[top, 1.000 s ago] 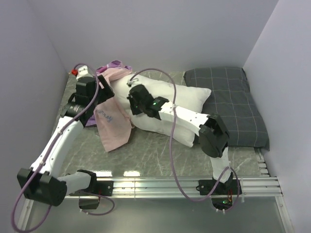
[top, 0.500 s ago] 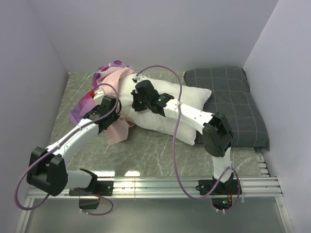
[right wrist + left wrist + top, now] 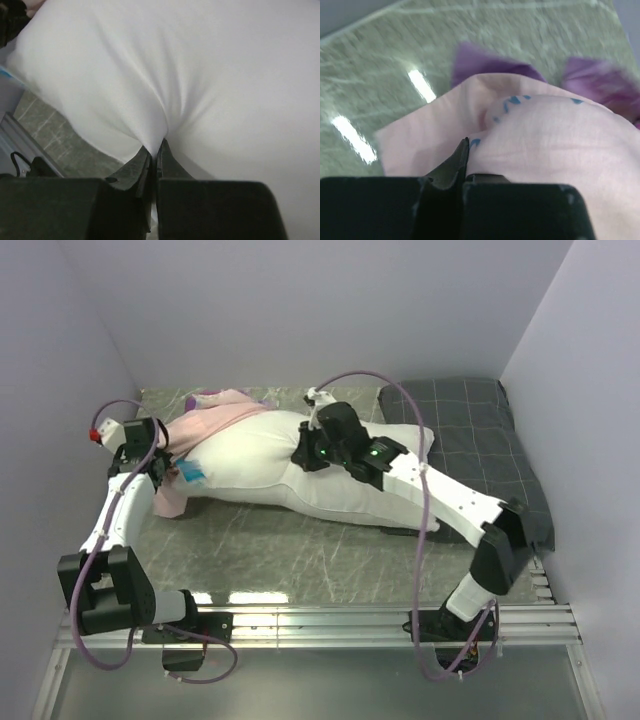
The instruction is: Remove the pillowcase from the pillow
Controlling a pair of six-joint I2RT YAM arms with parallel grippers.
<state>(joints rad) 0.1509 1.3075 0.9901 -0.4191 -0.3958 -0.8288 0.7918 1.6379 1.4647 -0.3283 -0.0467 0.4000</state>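
The white pillow [image 3: 265, 462] lies across the middle of the table, mostly bare. The pale pink pillowcase [image 3: 205, 412] is bunched over its left end, with purple folds behind. My left gripper [image 3: 166, 462] is at that left end, shut on the pink fabric. In the left wrist view the pillowcase [image 3: 535, 135] bulges over the closed left gripper [image 3: 465, 150]. My right gripper [image 3: 304, 454] sits on top of the pillow. In the right wrist view the right gripper [image 3: 157, 148] is shut on a pinched fold of the pillow [image 3: 210, 75].
A dark grey checked pillow [image 3: 480, 435] lies at the back right, touching the white pillow's right end. Walls close in the table on the left, back and right. A metal rail [image 3: 330, 622] runs along the near edge.
My left gripper has swung left to the pillow's left end and shut on the pillowcase. The pink fabric that hung toward the front is now bunched at the left end. The right arm shifted right.
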